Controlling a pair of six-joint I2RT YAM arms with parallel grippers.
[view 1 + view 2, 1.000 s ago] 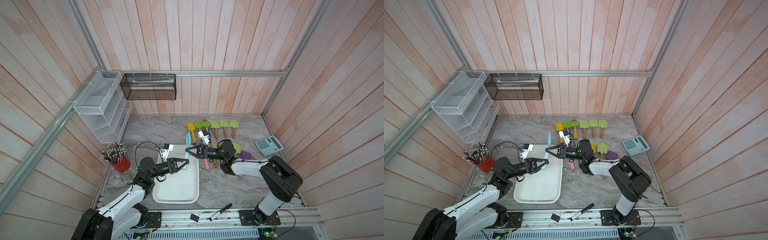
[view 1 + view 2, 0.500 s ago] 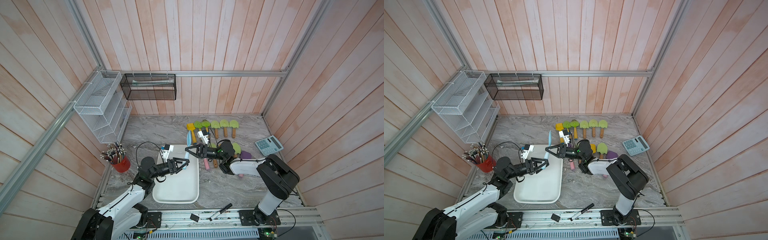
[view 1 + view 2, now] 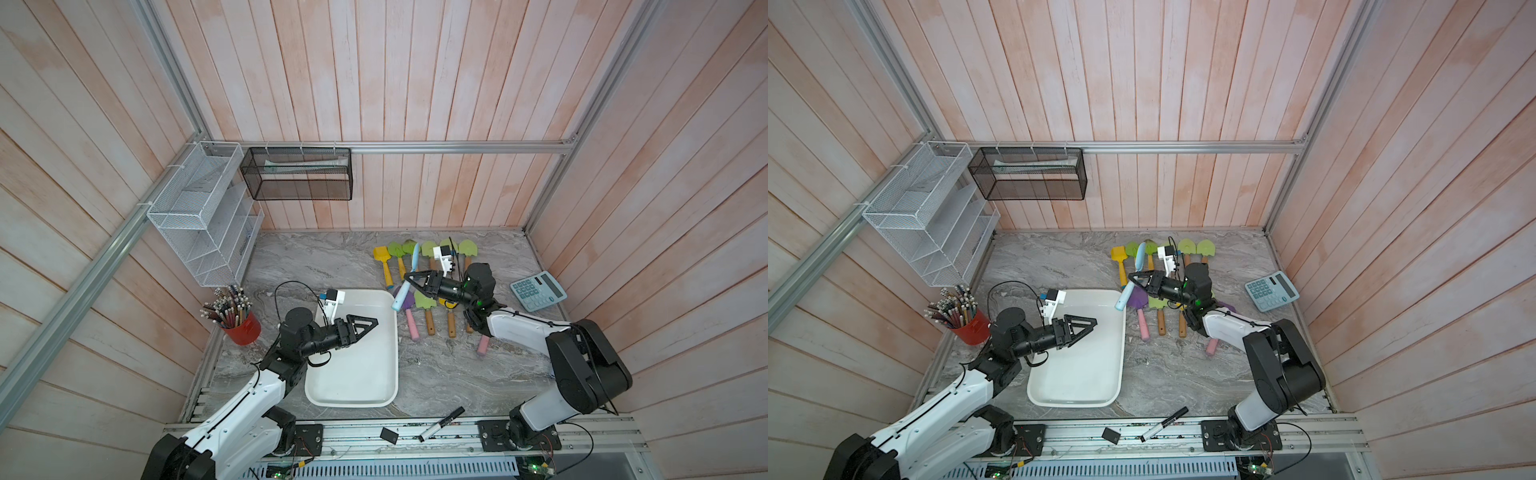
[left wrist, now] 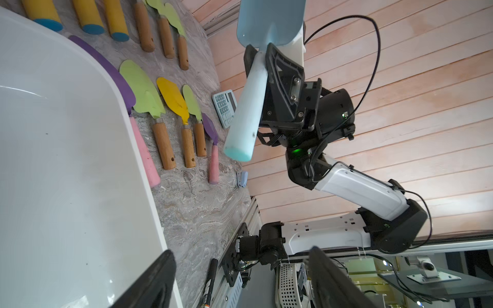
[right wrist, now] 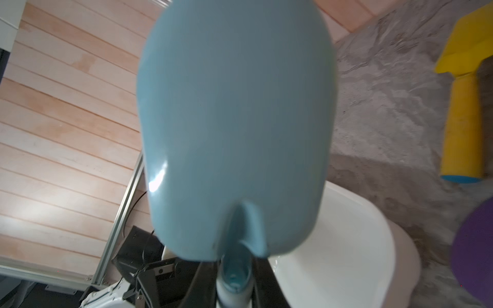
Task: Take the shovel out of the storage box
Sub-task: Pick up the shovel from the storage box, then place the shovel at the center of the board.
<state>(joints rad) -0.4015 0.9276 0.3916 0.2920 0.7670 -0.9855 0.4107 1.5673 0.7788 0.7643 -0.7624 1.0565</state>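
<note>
Where the right gripper [image 3: 409, 279] [image 3: 1131, 277] hangs just past the far right corner of the storage box, its jaws are clamped on the neck of the light blue plastic shovel [image 3: 401, 296] [image 3: 1123, 297] [image 4: 248, 106] [image 5: 234, 120], right where handle meets blade. The shovel is in the air, clear of the box and tilted. Its thick handle slopes down toward that corner and its rounded blade points up toward the back wall. In the right wrist view the blade fills most of the picture.

The large shallow white plastic storage box [image 3: 394, 353] [image 3: 1123, 353] [image 4: 80, 160] [image 5: 346, 240] lies on the grey marbled surface [image 3: 324, 262] with nothing visible inside. Above its far end hovers the left gripper [image 3: 370, 328] [image 3: 1092, 325], jaws spread wide with nothing between them; the left wrist view shows its two black fingers [image 4: 154, 282] well apart.

Beside the box, under the right arm, lie two rows of toy shovels [image 3: 428, 316]: yellow ones, green ones with wooden handles and purple ones with pink handles. A pale blue calculator [image 3: 538, 291] sits near the right wall, and a red cup of pencils [image 3: 243, 328] stands by the left wall.
</note>
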